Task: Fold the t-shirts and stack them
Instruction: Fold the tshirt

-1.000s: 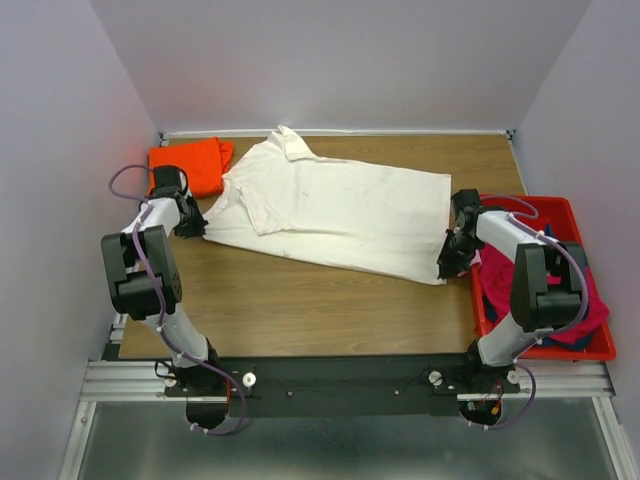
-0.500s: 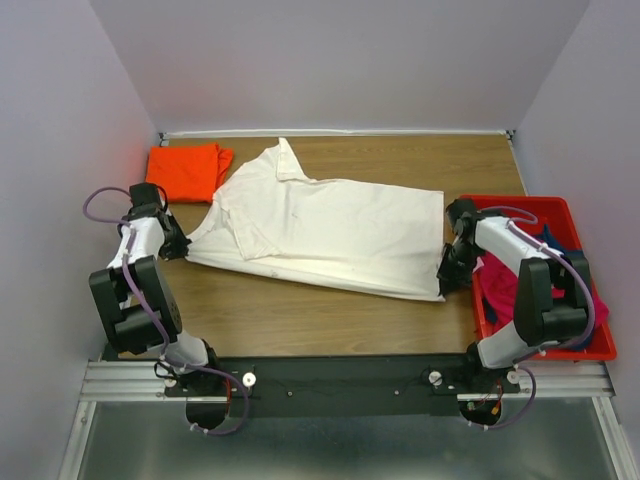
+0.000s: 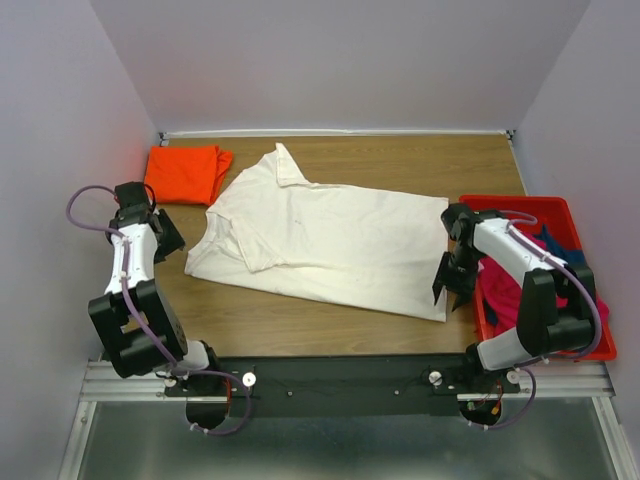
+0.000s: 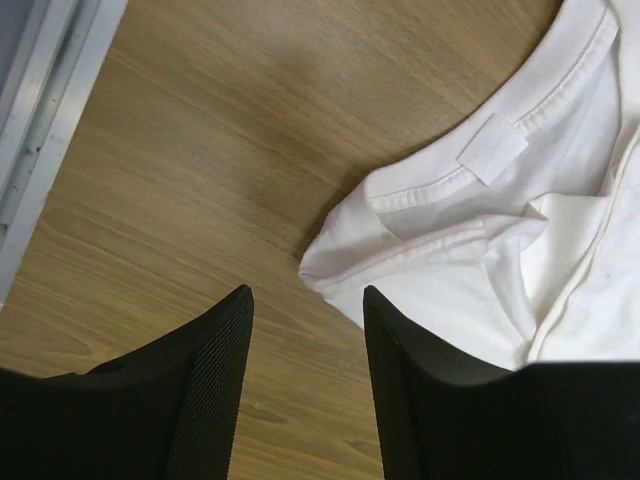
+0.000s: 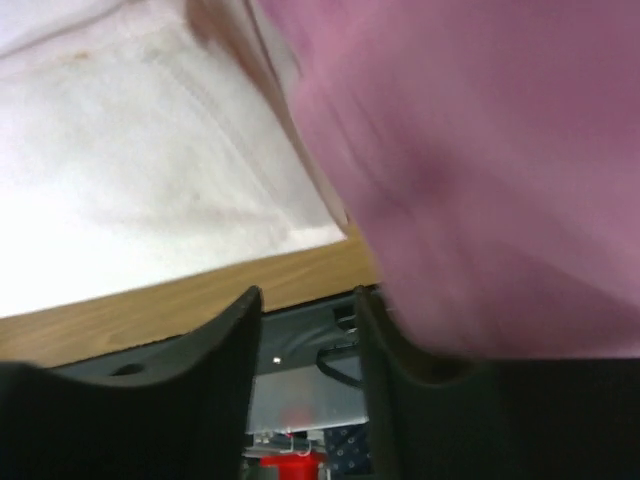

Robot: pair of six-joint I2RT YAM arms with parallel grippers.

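Observation:
The large cream-white t-shirt (image 3: 330,235) lies spread across the table, collar toward the left. A folded orange t-shirt (image 3: 183,172) rests at the back left corner. My left gripper (image 3: 168,243) stands open just left of the white shirt's left edge. In the left wrist view its fingers (image 4: 306,297) are apart over bare wood, and the shirt's folded corner (image 4: 345,262) lies just beyond the tips. My right gripper (image 3: 448,290) is open at the shirt's near right corner. In the right wrist view nothing sits between the fingers (image 5: 305,298), and white cloth (image 5: 130,160) lies ahead.
A red bin (image 3: 545,204) at the right edge holds magenta (image 3: 500,285) and dark blue (image 3: 555,240) shirts. A blurred pink mass (image 5: 480,180) fills the right of the right wrist view. The metal frame (image 3: 340,380) runs along the near edge.
Both grippers went from shut on the white shirt's ends to open and let it go. The left arm drew back leftward; the shirt slid nearer and settled flat.

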